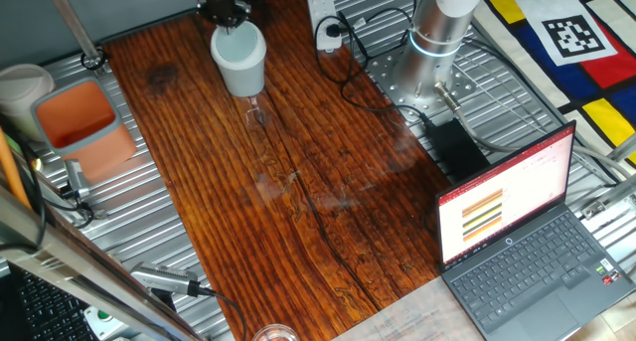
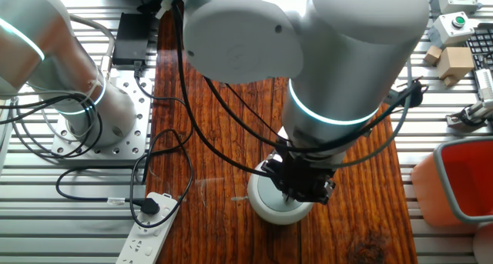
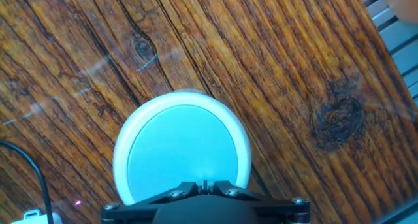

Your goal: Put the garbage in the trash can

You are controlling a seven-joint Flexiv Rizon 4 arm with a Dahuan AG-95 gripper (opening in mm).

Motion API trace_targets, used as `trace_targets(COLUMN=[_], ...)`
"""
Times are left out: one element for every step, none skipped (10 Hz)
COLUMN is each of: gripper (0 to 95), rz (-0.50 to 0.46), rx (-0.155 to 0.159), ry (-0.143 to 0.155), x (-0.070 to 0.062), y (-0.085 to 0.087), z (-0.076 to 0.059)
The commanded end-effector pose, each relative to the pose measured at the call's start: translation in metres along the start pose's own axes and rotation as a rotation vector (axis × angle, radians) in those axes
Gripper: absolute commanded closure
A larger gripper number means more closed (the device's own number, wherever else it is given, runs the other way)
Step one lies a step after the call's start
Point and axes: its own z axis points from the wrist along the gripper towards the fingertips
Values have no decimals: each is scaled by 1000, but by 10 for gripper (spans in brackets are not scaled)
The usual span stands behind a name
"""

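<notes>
The trash can (image 1: pixel 238 55) is a small light-grey round cup standing upright near the far end of the wooden board; it also shows in the other fixed view (image 2: pixel 279 202). In the hand view its open mouth (image 3: pixel 181 149) fills the lower middle, and I see no paper inside. My gripper (image 1: pixel 227 11) hangs directly above the cup's rim (image 2: pixel 302 188). In the hand view, my gripper (image 3: pixel 205 183) has its jaws drawn together with only a thin slit between them. No garbage wads show in any view; whether one is pinched between the fingertips is hidden.
A rectangular bin with an orange inside (image 1: pixel 75 122) stands left of the board, seen also at the right edge (image 2: pixel 466 179). A pale round tub (image 1: pixel 20 87) is beside it. A power strip (image 1: pixel 325 18) with cables, the arm's base (image 1: pixel 437 33) and an open laptop (image 1: pixel 517 242) lie to the right.
</notes>
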Motion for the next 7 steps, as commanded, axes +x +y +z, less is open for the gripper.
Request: trace_targets(gripper=[950, 950, 950, 950, 950, 950, 950], rz=[12, 36, 66, 135, 222, 336, 405], rx=[-17, -24, -28, -48, -75, -119, -132], ry=[2, 2, -3, -38, -79, -140, -156], x=[-2, -6, -14, -25, -37, -57, -72], y=[2, 2, 1, 1, 4, 12, 20], z=[-13, -27, -37, -43, -47, -54, -60])
